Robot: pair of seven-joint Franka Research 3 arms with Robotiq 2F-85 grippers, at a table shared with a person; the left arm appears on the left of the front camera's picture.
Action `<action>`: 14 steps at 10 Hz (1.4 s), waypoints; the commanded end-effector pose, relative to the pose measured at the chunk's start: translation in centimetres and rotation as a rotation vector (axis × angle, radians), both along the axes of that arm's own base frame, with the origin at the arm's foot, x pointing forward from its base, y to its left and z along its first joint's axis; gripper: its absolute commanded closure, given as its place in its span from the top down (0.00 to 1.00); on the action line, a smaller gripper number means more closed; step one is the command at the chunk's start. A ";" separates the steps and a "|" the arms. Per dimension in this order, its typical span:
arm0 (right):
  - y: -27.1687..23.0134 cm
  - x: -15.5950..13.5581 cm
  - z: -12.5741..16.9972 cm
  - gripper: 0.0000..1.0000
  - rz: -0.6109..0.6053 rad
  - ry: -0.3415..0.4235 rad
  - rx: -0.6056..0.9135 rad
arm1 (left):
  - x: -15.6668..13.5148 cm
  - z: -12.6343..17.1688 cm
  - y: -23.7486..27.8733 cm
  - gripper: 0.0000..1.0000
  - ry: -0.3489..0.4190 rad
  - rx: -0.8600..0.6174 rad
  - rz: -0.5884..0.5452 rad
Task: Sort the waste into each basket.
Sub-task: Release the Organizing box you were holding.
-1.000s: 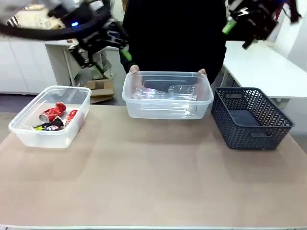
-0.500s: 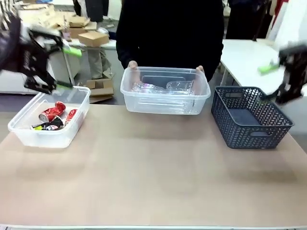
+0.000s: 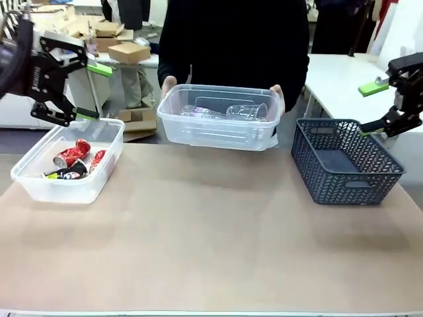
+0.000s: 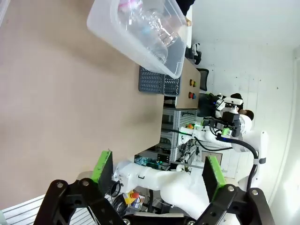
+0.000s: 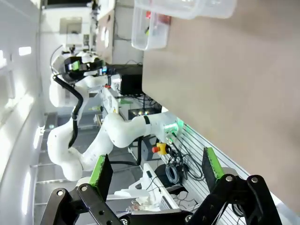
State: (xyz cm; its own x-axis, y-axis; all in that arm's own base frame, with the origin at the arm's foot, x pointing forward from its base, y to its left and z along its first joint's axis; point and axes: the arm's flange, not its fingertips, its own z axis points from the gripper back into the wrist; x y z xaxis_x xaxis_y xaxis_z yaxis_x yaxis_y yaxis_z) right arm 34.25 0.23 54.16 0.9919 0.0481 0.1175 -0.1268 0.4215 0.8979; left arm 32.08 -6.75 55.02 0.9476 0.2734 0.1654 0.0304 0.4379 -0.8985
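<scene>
Your left gripper (image 3: pixel 82 89) hangs with its jaws spread wide and empty, above the far end of the left basket (image 3: pixel 39 186), which sits on the table (image 3: pixel 211 251) holding red cans (image 3: pixel 74 154) and a black can (image 3: pixel 66 174). Your right gripper (image 3: pixel 380 105) is likewise spread and empty, over the dark grey lattice basket (image 3: pixel 344 165). The person's hands (image 3: pixel 169 84) hold the second basket (image 3: pixel 218 132), with clear bottles (image 3: pixel 244 112) inside, lifted off the far edge.

red cans (image 3: pixel 74 156), dark grey lattice basket (image 3: pixel 344 162)
</scene>
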 end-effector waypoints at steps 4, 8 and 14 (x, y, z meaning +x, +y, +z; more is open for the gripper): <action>0.1 0.3 -0.2 1.00 -0.007 0.026 0.008 | 0.0 0.0 -0.2 1.00 -0.002 -0.026 -0.003; 0.1 0.3 -0.2 1.00 -0.007 0.026 0.008 | 0.0 0.0 -0.2 1.00 -0.002 -0.026 -0.003; 0.1 0.3 -0.2 1.00 -0.007 0.026 0.008 | 0.0 0.0 -0.2 1.00 -0.002 -0.026 -0.003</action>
